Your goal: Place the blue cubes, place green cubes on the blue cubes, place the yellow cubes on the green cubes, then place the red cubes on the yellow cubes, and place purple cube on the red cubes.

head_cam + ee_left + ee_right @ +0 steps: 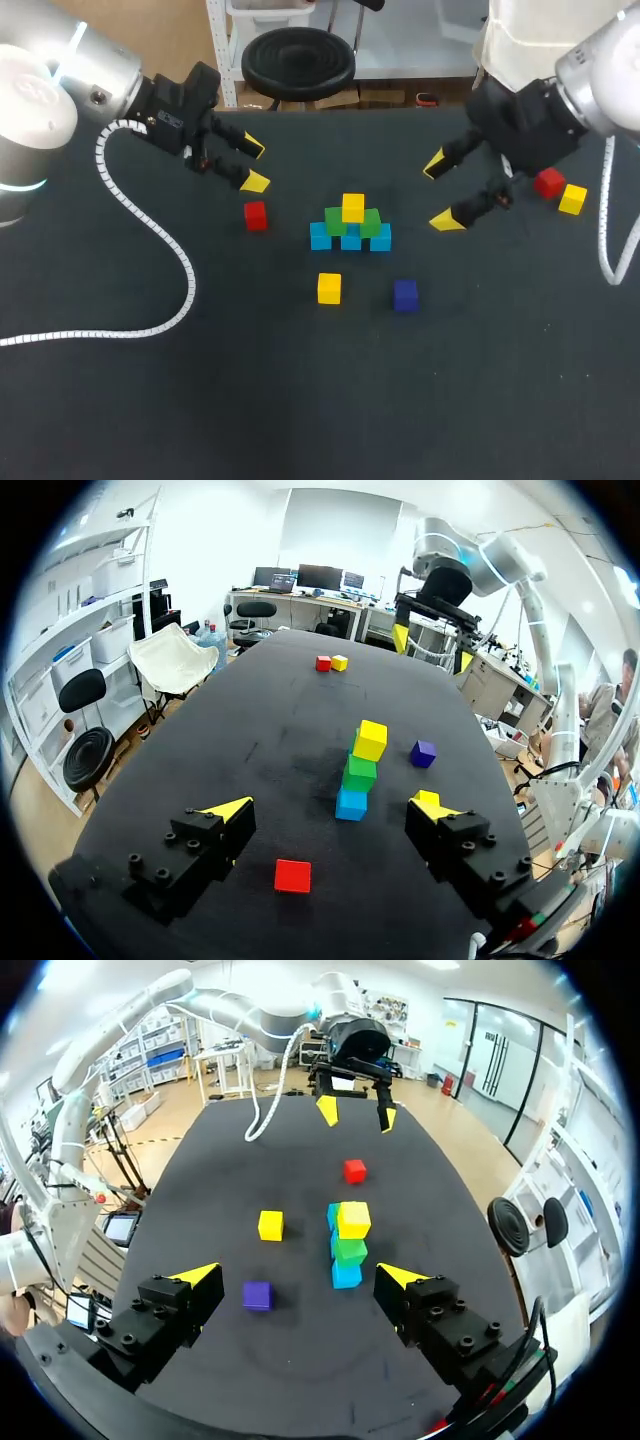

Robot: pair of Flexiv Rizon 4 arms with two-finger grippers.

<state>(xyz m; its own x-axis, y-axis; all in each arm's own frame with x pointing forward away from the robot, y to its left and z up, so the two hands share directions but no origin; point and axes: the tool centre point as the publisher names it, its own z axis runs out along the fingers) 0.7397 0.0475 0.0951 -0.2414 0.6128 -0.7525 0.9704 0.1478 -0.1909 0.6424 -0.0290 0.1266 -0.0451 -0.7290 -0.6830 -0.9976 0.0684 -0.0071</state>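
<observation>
Nearest in the head view: loose yellow cube and purple cube, near each other on the dark bench. Just behind them, a pyramid: three blue cubes in a touching row, two green cubes on those, top yellow cube on the greens. Off to one side, apart from it, the left red cube, near the fingers of the left tool. That tool: spread wide, hangs over the bench, touches no cube. On the other side, the right tool: spread as well, grips nothing. Beyond it, right red cube and far yellow cube, just beside each other.

Left wrist view: left red cube low between the spread fingers of the left tool, touched by neither. Ahead, the pyramid end-on: blue cubes, green cubes, top yellow cube. Beside it, purple cube. Far across the bench, right red cube against far yellow cube, and the right tool, fingers apart.

Right wrist view: purple cube just ahead of the right tool, closer to one spread finger, untouched. Then loose yellow cube, and beside it the pyramid: blue cubes, green cubes, top yellow cube. Past that, left red cube below the open-fingered left tool.
</observation>
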